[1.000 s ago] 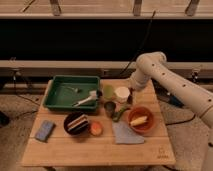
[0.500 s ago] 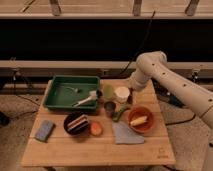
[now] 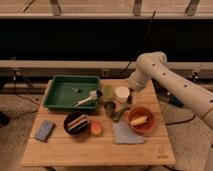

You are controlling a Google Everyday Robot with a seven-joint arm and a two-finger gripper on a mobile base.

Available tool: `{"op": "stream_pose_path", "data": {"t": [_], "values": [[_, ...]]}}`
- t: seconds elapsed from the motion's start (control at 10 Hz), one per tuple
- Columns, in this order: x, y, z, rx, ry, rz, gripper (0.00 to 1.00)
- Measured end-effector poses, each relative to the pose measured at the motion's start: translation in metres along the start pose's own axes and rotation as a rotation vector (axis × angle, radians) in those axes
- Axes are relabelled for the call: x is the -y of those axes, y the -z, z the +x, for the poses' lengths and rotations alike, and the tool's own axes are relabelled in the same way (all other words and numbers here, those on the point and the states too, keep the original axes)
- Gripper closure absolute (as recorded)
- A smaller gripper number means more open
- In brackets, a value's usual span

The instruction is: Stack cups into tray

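table [image 3: 60,150], gripper [image 3: 131,98] beside white cup [image 3: 122,94]

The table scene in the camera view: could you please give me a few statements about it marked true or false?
1. The white cup stands on the table, outside the tray. True.
2. The dark grey cup is stacked inside the white cup. False: it stands alone on the table, in front of the white cup.
3. The gripper is beside the white cup, on the cup's right, at the end of the arm. True.
4. The blue sponge lies inside the tray. False: it lies on the table near the front left corner.
5. The orange bowl is empty. False: something yellow lies in it.
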Motion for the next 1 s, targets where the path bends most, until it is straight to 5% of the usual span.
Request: {"op": "stream_pose_path", "data": {"t": [0.5,1.0], "values": [[-0.038,-0.004,-0.054,0.08,0.075,0.021,0.2],[-0.069,-0.016,-0.059,0.097,0.072,0.108,0.2]]}}
